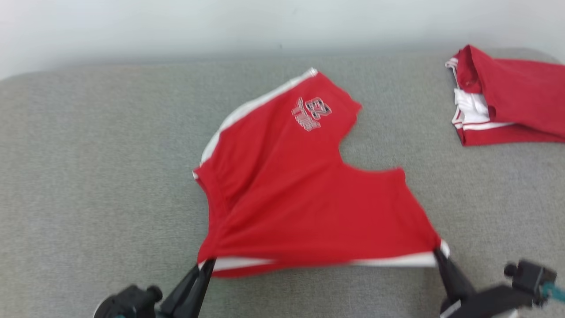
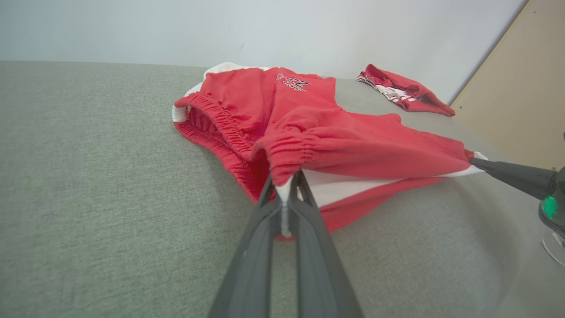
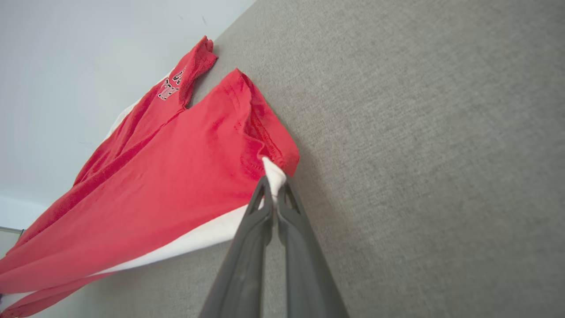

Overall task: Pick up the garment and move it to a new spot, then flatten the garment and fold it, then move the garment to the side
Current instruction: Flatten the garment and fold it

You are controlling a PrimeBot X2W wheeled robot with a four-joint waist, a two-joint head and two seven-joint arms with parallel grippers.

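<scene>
Two pincers sit at the near edge of the grey tabletop (image 1: 88,176), each clamped tight on one end of the white side stripe of the red shorts (image 1: 287,190). The left pincer (image 1: 205,265) bites the corner by the elastic waistband (image 2: 220,119), and the right pincer (image 1: 437,252) nips a small white tip at the leg-hem end. Both bites look thin, the right one most of all, so a sharp tug or arms drawn wider apart could slip that tip from the jaws and drop one side in a heap. In the left wrist view the waistband is bunched and doubled over beside the left pincer. Laid down like that, I judge, it would trap a crease and spoil the flattening. An uneven pull would also skew the cloth. The stripe runs taut between the pincers and seems lifted a little. From there the shorts slope away to rest on the tabletop, the leg with the printed logo (image 1: 312,114) farthest out. Beyond, at the far right and well apart, lies a second red garment (image 1: 507,101), which a long drag that way might catch
</scene>
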